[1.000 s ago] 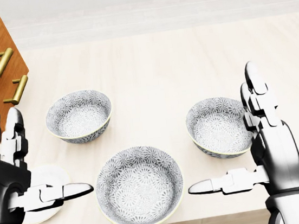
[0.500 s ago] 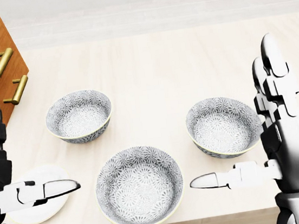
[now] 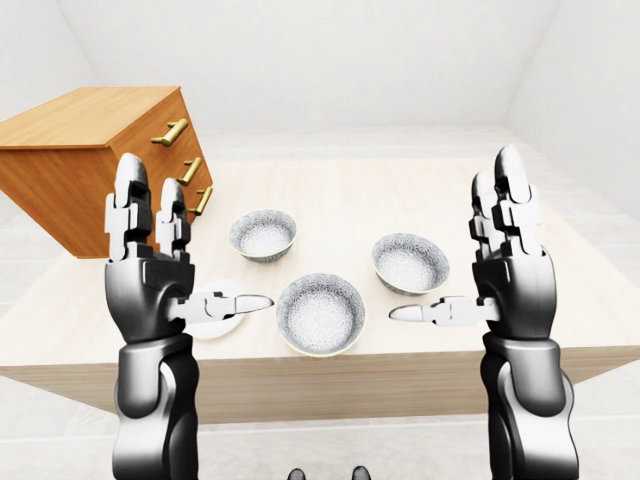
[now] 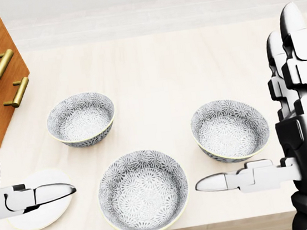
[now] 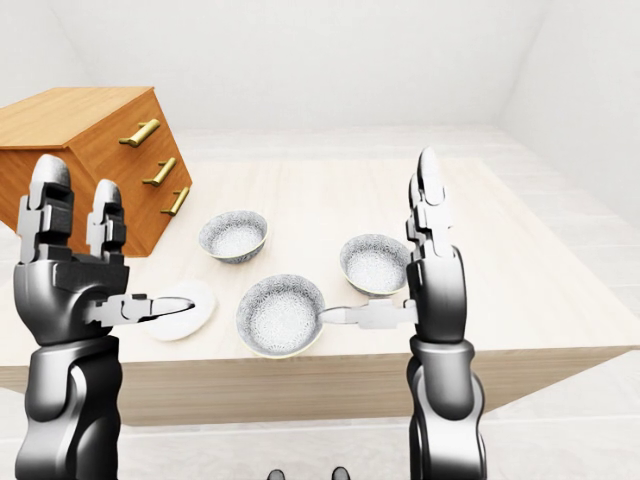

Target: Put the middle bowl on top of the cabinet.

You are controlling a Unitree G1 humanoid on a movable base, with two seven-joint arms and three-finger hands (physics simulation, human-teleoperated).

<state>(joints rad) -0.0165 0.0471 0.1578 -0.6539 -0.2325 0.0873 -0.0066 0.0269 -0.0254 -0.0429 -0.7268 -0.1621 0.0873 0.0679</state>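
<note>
Both splayed, left robot hand (image 3: 150,285) and right robot hand (image 3: 515,288) flank the middle bowl (image 4: 143,191), untouched.

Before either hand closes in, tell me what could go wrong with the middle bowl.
The middle bowl sits by the table edge at the head view's bottom; a clumsy squeeze could push it off. Both hands are open; the right hand is beside the right bowl and the left hand over the white plate, so either may get knocked.
</note>
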